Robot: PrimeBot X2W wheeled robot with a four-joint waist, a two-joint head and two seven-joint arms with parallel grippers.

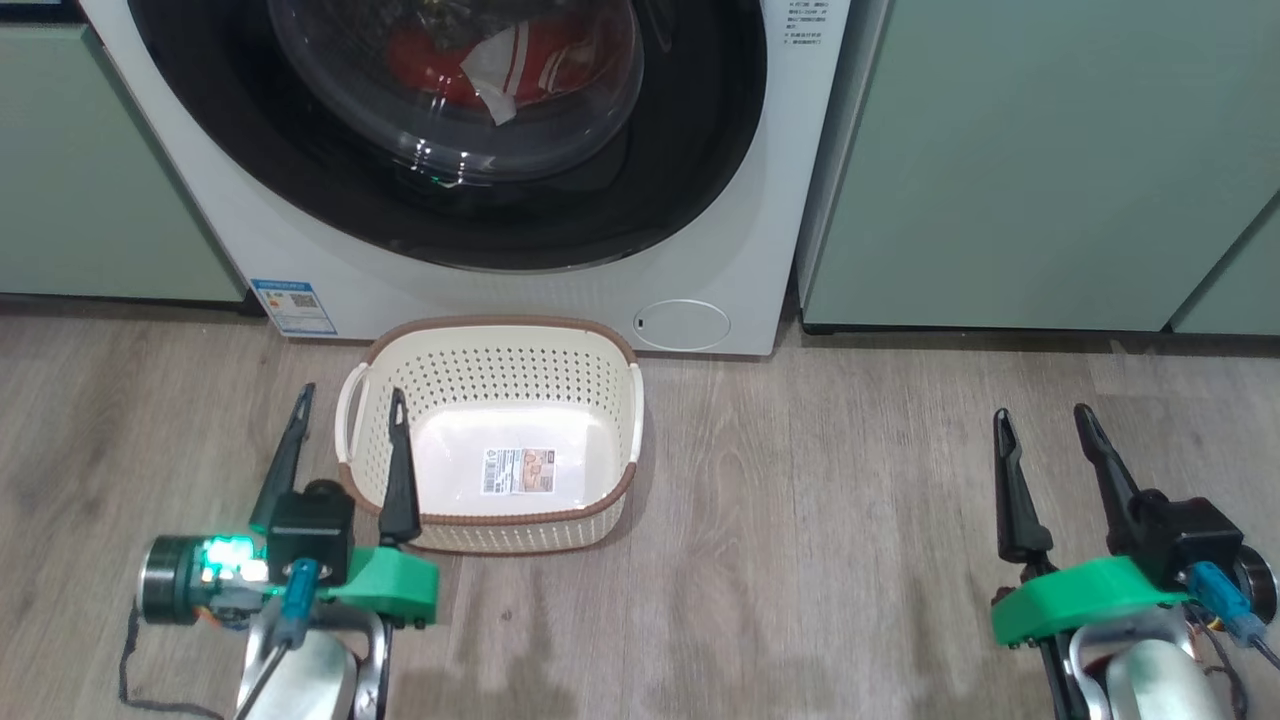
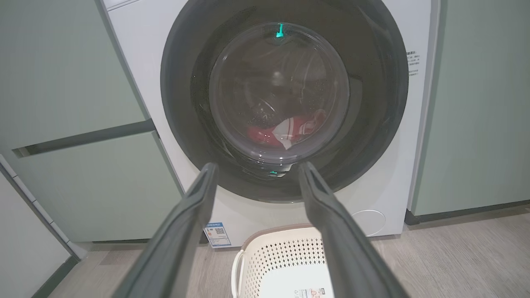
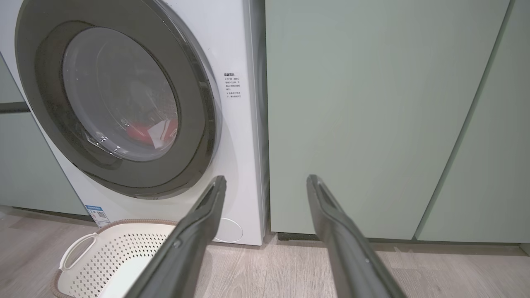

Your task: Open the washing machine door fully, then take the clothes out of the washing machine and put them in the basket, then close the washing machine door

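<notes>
Both my tools are empty and spread wide: my left gripper (image 1: 352, 393) hangs low beside the near left corner of the basket (image 1: 500, 385), and my right gripper (image 1: 1041, 413) hovers over bare wood-look floor (image 1: 800, 520), well apart from everything. The washing machine door (image 1: 700, 150) is shut flush against the washing machine (image 1: 800, 200), so opening it is my step in hand. I cannot make out a handle or recess on the rim, so I judge I should find the free edge first, hook one finger behind it rather than pinch the face, and pull along the door's arc, not straight out. That rim is wide, glossy black and likely slick. The centre is a bulging clear bowl of glass with nothing to catch on. Through it the clothes (image 1: 425, 60) lie low in the drum, red fabric with white panels and stripes, soft and crumpled. The basket stands on the floor just before the washer, below the door. It is cream perforated plastic, a rounded rectangle with a brown woven-look rim, light enough that a careless knock could shift it. Smooth pale green cabinets (image 1: 1000, 150) flank the white machine.
</notes>
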